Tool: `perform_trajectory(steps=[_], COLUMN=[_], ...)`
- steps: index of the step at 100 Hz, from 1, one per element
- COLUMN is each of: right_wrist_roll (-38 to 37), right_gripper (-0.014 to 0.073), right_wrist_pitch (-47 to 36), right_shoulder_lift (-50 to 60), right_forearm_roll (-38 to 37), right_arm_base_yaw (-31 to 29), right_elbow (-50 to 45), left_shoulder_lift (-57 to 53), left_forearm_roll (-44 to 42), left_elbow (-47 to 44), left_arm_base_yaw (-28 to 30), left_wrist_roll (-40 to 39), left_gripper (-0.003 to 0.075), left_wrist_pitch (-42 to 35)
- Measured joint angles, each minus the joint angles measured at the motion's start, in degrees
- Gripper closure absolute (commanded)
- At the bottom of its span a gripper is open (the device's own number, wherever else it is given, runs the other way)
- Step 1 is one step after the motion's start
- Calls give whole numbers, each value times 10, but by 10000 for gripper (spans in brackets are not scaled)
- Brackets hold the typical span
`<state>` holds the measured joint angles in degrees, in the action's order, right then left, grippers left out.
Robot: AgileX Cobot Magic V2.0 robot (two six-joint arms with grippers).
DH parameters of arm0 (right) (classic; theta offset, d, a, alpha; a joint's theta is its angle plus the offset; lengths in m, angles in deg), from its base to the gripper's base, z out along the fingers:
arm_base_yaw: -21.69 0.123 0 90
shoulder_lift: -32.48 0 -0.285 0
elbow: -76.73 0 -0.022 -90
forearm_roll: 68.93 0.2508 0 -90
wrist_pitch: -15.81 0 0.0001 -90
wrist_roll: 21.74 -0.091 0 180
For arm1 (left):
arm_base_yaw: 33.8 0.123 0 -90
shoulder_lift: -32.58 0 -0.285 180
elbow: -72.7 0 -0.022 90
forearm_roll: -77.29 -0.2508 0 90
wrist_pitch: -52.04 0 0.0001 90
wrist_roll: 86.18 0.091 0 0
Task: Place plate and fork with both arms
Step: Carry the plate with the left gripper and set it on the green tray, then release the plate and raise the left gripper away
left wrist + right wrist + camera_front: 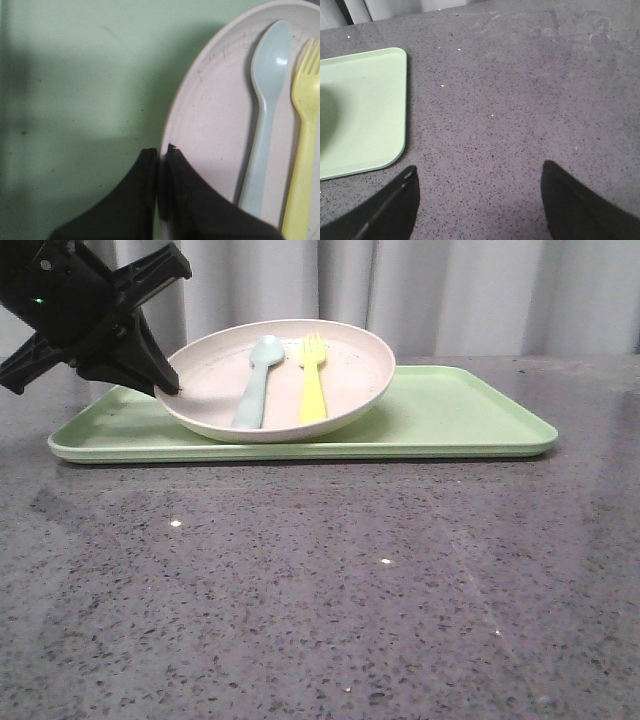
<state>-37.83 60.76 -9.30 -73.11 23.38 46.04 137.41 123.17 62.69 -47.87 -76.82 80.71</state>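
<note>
Three views, starting with the front. Sitting toward the left half of the light-green tray (450, 420): the plate (285, 380), its near edge tipped down against the tray and its far rim lifted. Lying inside it side by side, apart: the yellow fork (313, 380) to the right, tines pointing away, and the pale blue spoon (254, 382) to the left. Pinching the plate's left rim: the left gripper (168, 388), reaching down from the upper left corner. Lying bare: the right half of the tray, out to its rounded corner, and the grey speckled table (320, 590) in front, wide and unobstructed.

Moving to the left wrist view. Pressing together on the rim of the plate (210, 125): the left gripper (161, 155), one finger outside over the tray (75, 100), the other inside over the plate's floor. Lying beyond the rim: the spoon (265, 115), then the fork (302, 140) just beside it.

Ending with the right wrist view. Hanging spread wide over bare table (520, 90): the right gripper (479, 192), gripping nothing. Showing to one side: a rounded corner of the tray (365, 110), well apart from the fingers.
</note>
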Motion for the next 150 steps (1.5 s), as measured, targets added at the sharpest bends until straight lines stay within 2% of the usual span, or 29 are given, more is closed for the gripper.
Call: perform_trajectory(steps=[19,26,38,45,74,88,116,132,150], right_wrist_roll=[0,0,0,0,0,0,0,0,0], right_gripper=[74,74,74,74,74,74,74,74,74], right_wrist_pitch=[2,2,5,4,7,7,6,2,-4], right_shoulder_lift=[0,0,0,0,0,0,0,0,-6], right_forearm_roll=[0,0,0,0,1,1,-19,-20,-20], right_arm_base_yaw=[0,0,0,0,0,0,22,51,84], right_elbow=[0,0,0,0,0,0,0,0,3], left_shoulder_lift=[1,5,7,7,5,-27,-166,-253,-349], left_forearm_roll=[2,2,7,8,6,-38,-115,-155,-196], left_elbow=[0,0,0,1,1,1,-28,-70,-131], left_arm_base_yaw=[0,0,0,0,0,0,0,0,0], left_wrist_roll=[0,0,-1,-2,-2,-2,-2,-2,-2], left_gripper=[722,663,518,476,472,472,482,512,513], left_wrist_pitch=[-7,-7,-7,-7,-7,-9,-17,-21,-18])
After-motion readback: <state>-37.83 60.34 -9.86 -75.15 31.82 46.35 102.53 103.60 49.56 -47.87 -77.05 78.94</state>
